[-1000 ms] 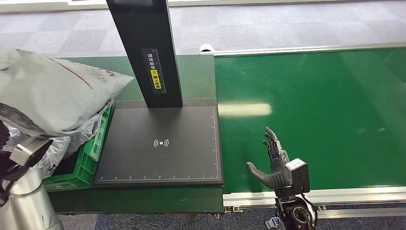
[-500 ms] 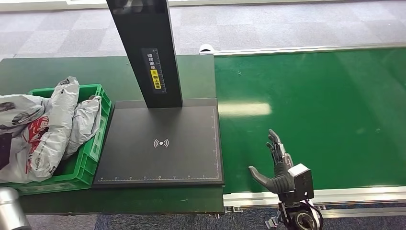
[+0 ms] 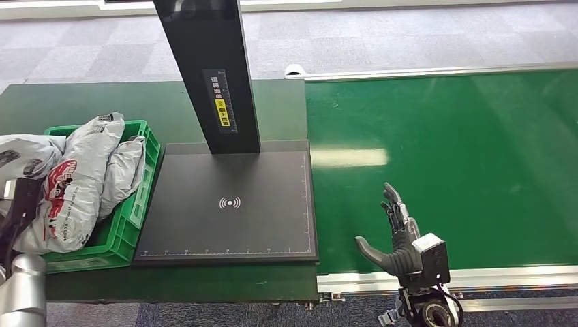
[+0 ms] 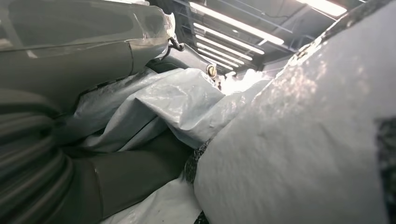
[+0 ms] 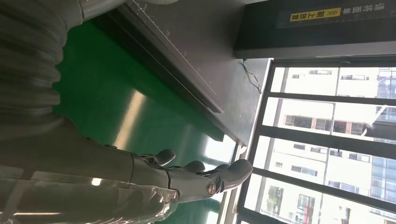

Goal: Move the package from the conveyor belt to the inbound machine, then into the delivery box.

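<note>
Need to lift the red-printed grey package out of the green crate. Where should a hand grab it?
Grip the upper end of the red-printed package from above: it leans up over the green crate rim, slack film bunched there. Neighbouring bags crowd its sides.

a second ago the grey package was held high over the green crate; now it lies in the crate on the other bags. the left arm has dropped to the lower corner.
</note>
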### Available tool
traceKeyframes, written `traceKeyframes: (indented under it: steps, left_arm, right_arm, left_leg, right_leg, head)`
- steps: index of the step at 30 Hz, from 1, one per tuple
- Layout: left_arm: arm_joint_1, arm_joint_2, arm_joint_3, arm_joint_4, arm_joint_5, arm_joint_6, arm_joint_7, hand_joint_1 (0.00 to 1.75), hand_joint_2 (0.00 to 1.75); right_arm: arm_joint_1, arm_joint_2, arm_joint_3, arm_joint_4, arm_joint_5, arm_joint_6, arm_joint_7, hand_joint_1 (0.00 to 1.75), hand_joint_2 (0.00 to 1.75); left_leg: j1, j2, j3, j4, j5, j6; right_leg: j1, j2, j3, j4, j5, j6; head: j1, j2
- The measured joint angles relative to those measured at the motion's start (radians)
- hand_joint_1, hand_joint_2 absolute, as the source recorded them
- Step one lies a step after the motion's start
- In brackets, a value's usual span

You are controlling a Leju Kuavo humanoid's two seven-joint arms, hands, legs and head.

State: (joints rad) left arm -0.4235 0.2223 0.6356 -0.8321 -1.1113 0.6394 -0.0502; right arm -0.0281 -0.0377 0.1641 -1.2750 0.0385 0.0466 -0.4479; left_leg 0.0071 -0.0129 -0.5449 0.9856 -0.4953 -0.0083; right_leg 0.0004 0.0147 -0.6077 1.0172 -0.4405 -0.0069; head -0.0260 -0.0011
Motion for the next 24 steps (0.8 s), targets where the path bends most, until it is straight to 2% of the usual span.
traceKeyframes:
  steps: [2, 3, 5, 6, 7, 8, 10, 11, 12, 13, 17, 20, 24]
  left_arm:
    - [0.002, 0.004, -0.014, 0.005, 0.058, 0.016, -0.04, 1.59, 1.75]
    - [0.006, 0.003, -0.022, 0.001, 0.106, 0.026, -0.085, 1.63, 1.75]
    - [0.024, -0.014, -0.033, -0.046, 0.245, 0.041, -0.247, 1.74, 1.75]
    - [0.038, -0.032, -0.035, -0.09, 0.314, 0.043, -0.347, 1.69, 1.75]
    - [0.052, -0.056, -0.036, -0.142, 0.374, 0.044, -0.442, 1.49, 1.75]
    - [0.065, -0.081, -0.038, -0.195, 0.418, 0.044, -0.522, 1.21, 1.75]
    - [0.088, -0.129, -0.048, -0.298, 0.463, 0.044, -0.609, 0.46, 1.75]
    - [0.097, -0.149, -0.056, -0.346, 0.473, 0.044, -0.629, 0.23, 1.75]
    - [0.104, -0.168, -0.068, -0.393, 0.481, 0.044, -0.64, 0.07, 1.75]
    - [0.11, -0.184, -0.082, -0.437, 0.488, 0.044, -0.645, 0.0, 1.75]
    - [0.145, -0.234, -0.168, -0.599, 0.5, 0.044, -0.649, 0.0, 1.75]
    - [0.16, -0.248, -0.236, -0.679, 0.503, 0.044, -0.651, 0.0, 1.75]
    - [0.173, -0.258, -0.282, -0.743, 0.525, 0.044, -0.651, 0.0, 1.75]
  right_arm:
    - [0.0, 0.0, -0.002, 0.0, 0.0, 0.0, 0.0, 0.0, 1.75]
    - [0.0, 0.0, -0.003, 0.0, 0.0, 0.0, 0.0, 0.0, 1.75]
    - [0.0, 0.0, -0.004, 0.0, -0.003, 0.001, 0.0, 0.0, 1.75]
    - [0.0, 0.0, -0.005, 0.0, -0.006, 0.001, -0.002, 0.0, 1.75]
    - [0.0, 0.0, -0.005, 0.0, -0.008, 0.001, -0.003, 0.0, 1.75]
    - [0.0, 0.0, -0.004, 0.0, -0.009, 0.001, -0.007, 0.0, 1.75]
    - [0.0, 0.0, -0.004, 0.001, -0.012, 0.0, -0.015, 0.0, 1.75]
    - [0.0, 0.001, -0.004, 0.002, -0.013, -0.001, -0.019, 0.0, 1.75]
    - [-0.001, 0.001, -0.004, 0.004, -0.015, -0.002, -0.023, 0.0, 1.75]
    - [-0.001, 0.0, -0.004, 0.006, -0.016, -0.003, -0.026, 0.0, 1.75]
    - [-0.003, -0.003, -0.005, 0.013, -0.023, -0.004, -0.035, 0.0, 1.75]
    - [-0.004, -0.008, -0.005, 0.014, -0.026, -0.003, -0.036, 0.0, 1.75]
    - [-0.006, -0.014, -0.005, 0.015, -0.028, 0.001, -0.037, 0.0, 1.75]
  left_leg:
    - [0.0, -0.001, 0.0, 0.0, 0.001, 0.0]
    - [0.0, -0.001, 0.0, 0.0, 0.001, 0.0]
    - [0.0, -0.002, 0.0, 0.0, 0.002, 0.0]
    - [0.0, -0.002, 0.0, 0.0, 0.002, 0.0]
    - [0.0, -0.002, 0.0, 0.0, 0.002, 0.0]
    - [0.0, -0.002, 0.0, 0.0, 0.002, 0.0]
    - [0.0, 0.0, -0.001, 0.0, 0.002, 0.001]
    - [0.0, 0.0, -0.001, 0.001, 0.001, 0.001]
    - [0.0, 0.0, -0.001, 0.001, 0.001, 0.001]
    - [0.0, 0.0, -0.002, 0.001, 0.001, 0.001]
    - [0.0, 0.0, -0.003, 0.001, -0.001, 0.002]
    - [0.0, 0.001, -0.003, 0.001, -0.001, 0.002]
    - [0.0, 0.001, -0.003, 0.001, -0.001, 0.002]
  right_leg:
    - [0.0, 0.0, 0.001, 0.0, 0.0, 0.0]
    - [0.0, -0.001, 0.001, 0.0, 0.0, 0.0]
    - [0.0, -0.001, 0.001, 0.0, 0.0, 0.0]
    - [0.0, -0.001, 0.0, 0.0, 0.0, 0.0]
    - [0.0, -0.001, 0.001, 0.0, 0.001, 0.0]
    - [0.0, -0.001, 0.0, 0.0, 0.001, 0.001]
    - [0.0, -0.001, 0.0, 0.0, 0.002, 0.001]
    - [0.0, 0.0, 0.0, -0.001, 0.002, 0.001]
    - [0.0, 0.0, -0.001, -0.001, 0.002, 0.001]
    - [0.0, 0.0, -0.001, -0.001, 0.002, 0.001]
    - [0.0, 0.0, -0.002, -0.002, 0.001, 0.001]
    - [0.0, 0.0, -0.002, -0.002, 0.001, 0.001]
    - [0.0, 0.0, -0.002, -0.001, 0.001, 0.001]
  head:
    - [0.0, 0.0]
    - [0.0, 0.0]
    - [0.0, 0.0]
    - [0.0, 0.0]
    - [0.0, 0.0]
    - [0.0, 0.0]
    - [0.0, 0.0]
    - [0.0, 0.0]
    - [0.0, 0.0]
    - [0.0, 0.0]
    - [0.0, 0.0]
    - [0.0, 0.0]
    - [0.0, 0.0]
